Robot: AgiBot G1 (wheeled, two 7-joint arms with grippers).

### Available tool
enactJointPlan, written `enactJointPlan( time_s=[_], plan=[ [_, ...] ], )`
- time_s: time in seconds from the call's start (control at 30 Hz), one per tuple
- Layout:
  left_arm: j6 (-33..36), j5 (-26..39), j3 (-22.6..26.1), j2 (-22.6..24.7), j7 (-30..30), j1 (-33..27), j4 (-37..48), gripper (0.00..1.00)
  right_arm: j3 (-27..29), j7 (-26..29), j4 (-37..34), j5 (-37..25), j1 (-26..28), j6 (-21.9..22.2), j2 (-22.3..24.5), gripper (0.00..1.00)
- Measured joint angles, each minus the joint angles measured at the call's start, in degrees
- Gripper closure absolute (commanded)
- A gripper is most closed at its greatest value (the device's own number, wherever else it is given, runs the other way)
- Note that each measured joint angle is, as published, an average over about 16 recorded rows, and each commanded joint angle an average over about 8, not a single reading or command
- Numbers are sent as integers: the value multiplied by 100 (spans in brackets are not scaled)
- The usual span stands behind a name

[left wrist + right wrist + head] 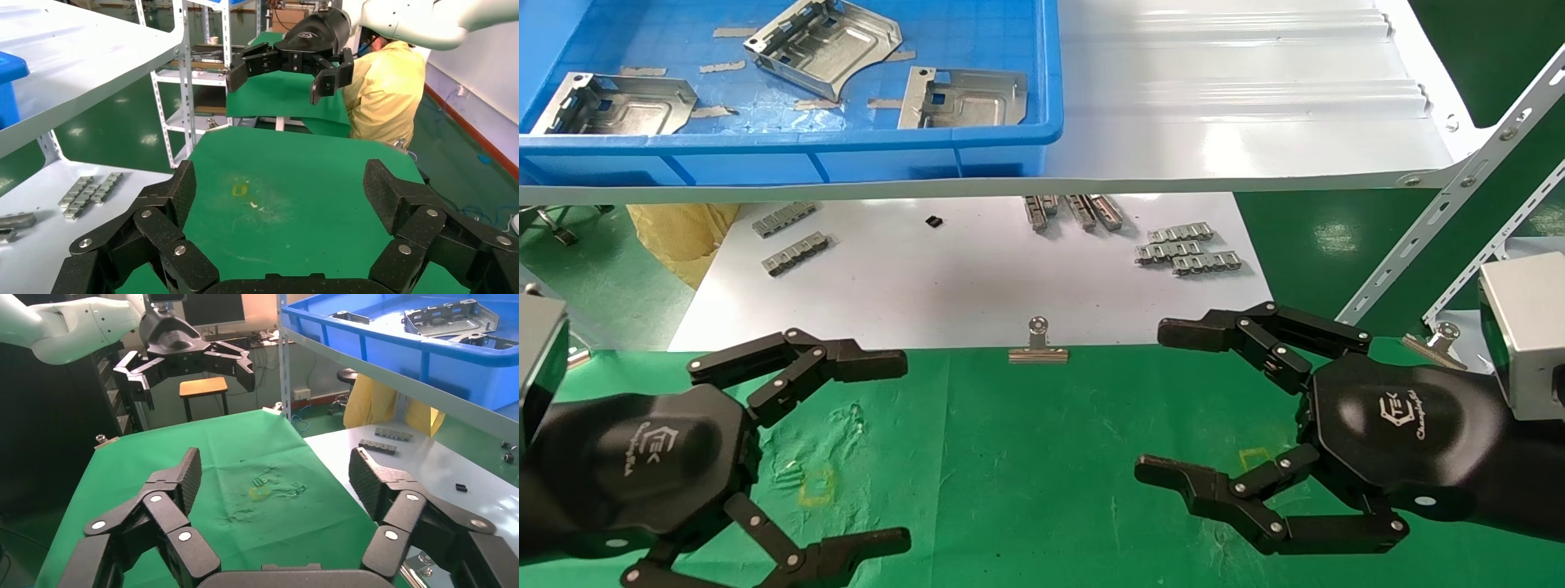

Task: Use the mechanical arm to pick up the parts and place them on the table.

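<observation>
Nearest to me, both grippers hover over the green-clothed bench [1042,457], each with its black fingers spread wide apart and nothing between them. My left gripper [862,445] hangs over the bench's near left corner, the right gripper [1164,404] over the near right part, palms facing each other across the bare middle. Between them I see a yellow square mark [816,485] on the wrinkled cloth and a second one [1257,457] close by the right gripper's lower finger.

At the bench's far edge a silver binder clip [1038,343] grips the cloth where it meets the glossy white board [944,286]. On that board lie small grey link strips [795,253] toward its left side, more toward its right, and a tiny dark piece I can't quite identify.

Farthest off, a white shelf [1238,90] carries the blue bin [846,147] at its left end. Three sheet-metal parts lie in the bin: one [617,104] at its left, one [823,45] tilted toward the back, one [964,98] near its front right corner.
</observation>
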Motion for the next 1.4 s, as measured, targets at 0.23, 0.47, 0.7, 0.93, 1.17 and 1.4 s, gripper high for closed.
enactJointPlan(
  time_s=[0.23, 0.47, 0.7, 0.93, 1.17, 1.4],
  plan=[
    [0, 0, 0, 0, 0, 0, 0, 0, 0, 0, 0, 0, 0, 0, 0, 100],
    [0, 0, 0, 0, 0, 0, 0, 0, 0, 0, 0, 0, 0, 0, 0, 100],
    [0, 0, 0, 0, 0, 0, 0, 0, 0, 0, 0, 0, 0, 0, 0, 100],
    [0, 0, 0, 0, 0, 0, 0, 0, 0, 0, 0, 0, 0, 0, 0, 100],
    [0, 0, 0, 0, 0, 0, 0, 0, 0, 0, 0, 0, 0, 0, 0, 100],
    [0, 0, 0, 0, 0, 0, 0, 0, 0, 0, 0, 0, 0, 0, 0, 100]
  ],
)
